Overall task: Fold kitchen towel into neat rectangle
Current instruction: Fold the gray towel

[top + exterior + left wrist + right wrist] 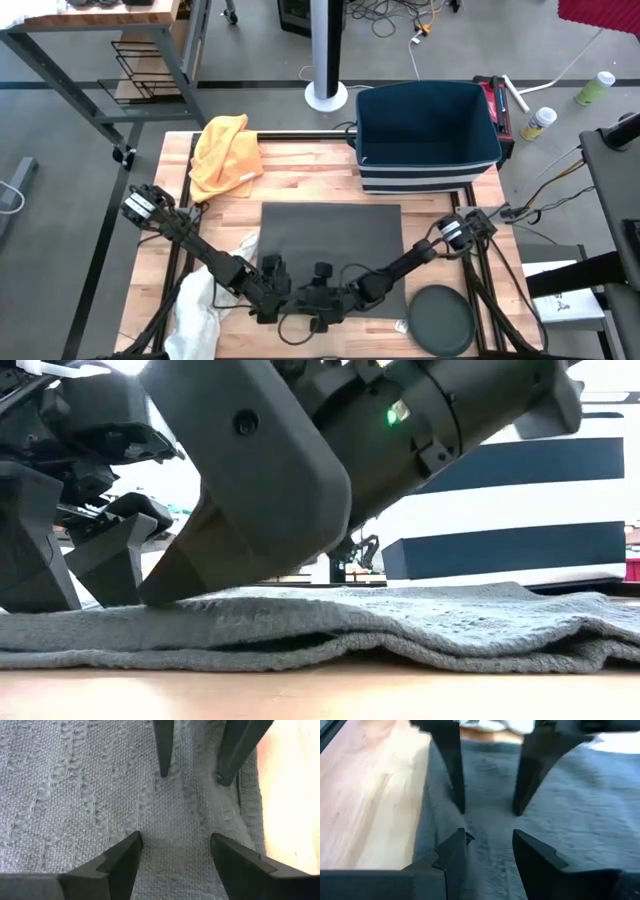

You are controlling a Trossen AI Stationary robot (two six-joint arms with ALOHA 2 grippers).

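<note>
Towel (332, 235) lies flat on the table (300, 165), just in front of the bin (428, 135). My left pincer (175, 847) and right pincer (489, 840) meet tip to tip at its near edge, both spread open, fingertips on the cloth, gripping nothing.

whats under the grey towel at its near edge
In the low view the grey towel lies doubled, a lower layer under the top one, on the wooden table. Anything between the layers is hidden.
</note>
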